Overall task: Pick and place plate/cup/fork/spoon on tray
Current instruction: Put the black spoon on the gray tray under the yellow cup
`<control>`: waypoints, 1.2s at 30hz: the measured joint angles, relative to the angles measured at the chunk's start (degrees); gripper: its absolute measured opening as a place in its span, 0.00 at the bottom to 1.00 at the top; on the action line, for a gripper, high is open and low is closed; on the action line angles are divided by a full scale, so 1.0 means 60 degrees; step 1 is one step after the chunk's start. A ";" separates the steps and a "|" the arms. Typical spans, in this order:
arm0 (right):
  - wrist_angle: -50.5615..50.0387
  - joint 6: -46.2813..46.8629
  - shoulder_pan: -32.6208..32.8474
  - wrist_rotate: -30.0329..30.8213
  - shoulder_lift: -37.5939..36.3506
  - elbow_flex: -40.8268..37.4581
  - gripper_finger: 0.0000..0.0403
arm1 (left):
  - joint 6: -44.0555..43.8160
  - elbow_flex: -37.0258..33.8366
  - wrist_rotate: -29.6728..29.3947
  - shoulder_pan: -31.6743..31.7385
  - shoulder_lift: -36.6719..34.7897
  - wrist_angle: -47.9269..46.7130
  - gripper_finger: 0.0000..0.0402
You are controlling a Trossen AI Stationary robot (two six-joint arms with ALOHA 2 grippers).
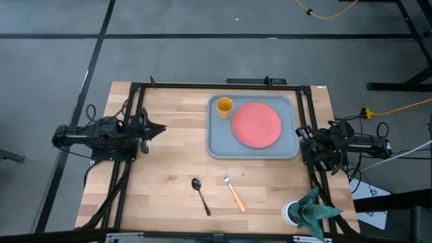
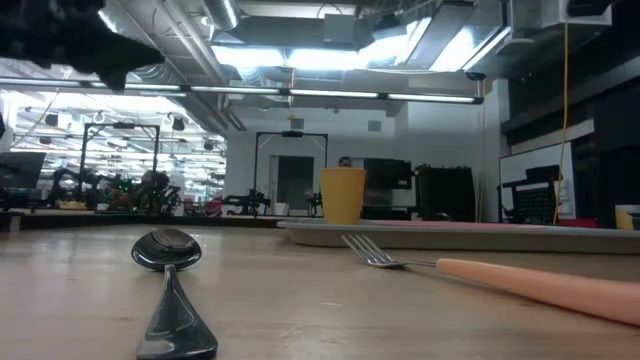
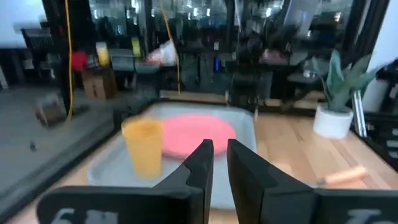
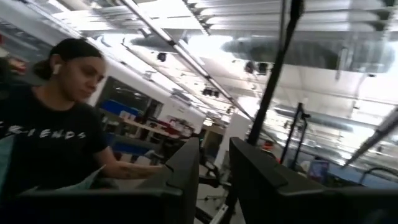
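We see the left gripper [image 3: 219,163] hanging above the table's left edge, its fingers [image 3: 200,163] standing slightly apart with nothing between them. The right gripper [image 4: 213,163] waits over the table near its right edge, just beside the tray [image 1: 217,145]; its fingers also stand a little apart and empty. Behind it a person [image 4: 46,134] in a dark shirt shows, and we read "FRIENDS" across the chest.

A potted plant [image 1: 307,210] stands at the table's [image 1: 162,172] near right corner. The grey-blue tray holds the coral-red plate [image 1: 256,124] and, at its far left corner, the yellow-orange cup [image 1: 224,106], upright. The dark spoon [image 1: 200,194] and the orange-handled fork [image 1: 233,190] lie near each other on the bare wood, in front of the tray.
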 joint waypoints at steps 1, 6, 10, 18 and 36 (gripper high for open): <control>-0.0016 0.0024 0.0001 0.0181 0.0000 0.0000 0.23 | -0.0125 -0.0083 -0.0009 0.0026 -0.0009 -0.0084 0.10; -0.0094 0.0015 0.0001 0.1880 0.0018 0.0000 0.23 | -0.0769 -0.0744 -0.0034 0.0119 -0.0005 0.0154 0.10; -0.0027 0.0051 0.0000 0.3478 0.0029 0.0000 0.23 | -0.0798 -0.1434 0.0124 0.0119 -0.0007 0.1510 0.10; -0.0009 0.0315 0.0004 0.3926 0.0818 0.0557 0.23 | -0.0970 -0.1799 0.0208 0.0119 -0.0003 0.1968 0.10; -0.3336 0.0672 0.0678 0.3961 1.0180 0.6665 0.23 | -0.0727 -0.1799 0.0178 0.0119 0.0006 0.1901 0.10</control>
